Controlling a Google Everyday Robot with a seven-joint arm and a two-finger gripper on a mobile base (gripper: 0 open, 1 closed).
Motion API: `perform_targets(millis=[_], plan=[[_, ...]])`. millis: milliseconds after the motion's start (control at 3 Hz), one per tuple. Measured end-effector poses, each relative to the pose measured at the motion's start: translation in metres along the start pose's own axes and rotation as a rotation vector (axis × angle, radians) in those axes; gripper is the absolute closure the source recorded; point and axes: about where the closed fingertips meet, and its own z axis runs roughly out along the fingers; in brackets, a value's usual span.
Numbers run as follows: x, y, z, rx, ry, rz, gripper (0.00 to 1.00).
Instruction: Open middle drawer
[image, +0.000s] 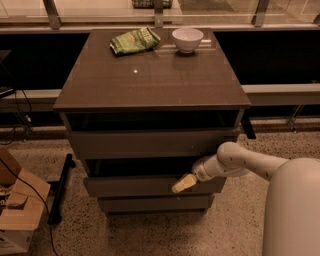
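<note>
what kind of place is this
Likely an office or lab: speckled terrazzo floor, open brown cardboard box, green snack bag on a grey-brown drawer cabinet. The gripper sits at the front of the plain grey-brown middle drawer.

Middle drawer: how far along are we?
Done: the claw is at the top front edge of the middle drawer, right side. In hand: nothing; a dark gap above the front suggests it is partly out. Left: draw it out fully.

We see our end effector (183, 183) at the top right edge of the middle drawer (135, 186), which stands slightly open.
</note>
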Motion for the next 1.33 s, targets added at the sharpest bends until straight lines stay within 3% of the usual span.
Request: perform_targets(millis=[333,667,1000,1333], plan=[[0.003,0.025,-0.001,0.001,0.131,-0.149,0.02],[0.035,0.048,0.007,-0.024,0.339,-0.263,0.24],[0.061,0.064,0.007,-0.057,0.476,-0.334,0.49],[0.057,0.065,0.004,-0.057,0.476,-0.334,0.72]])
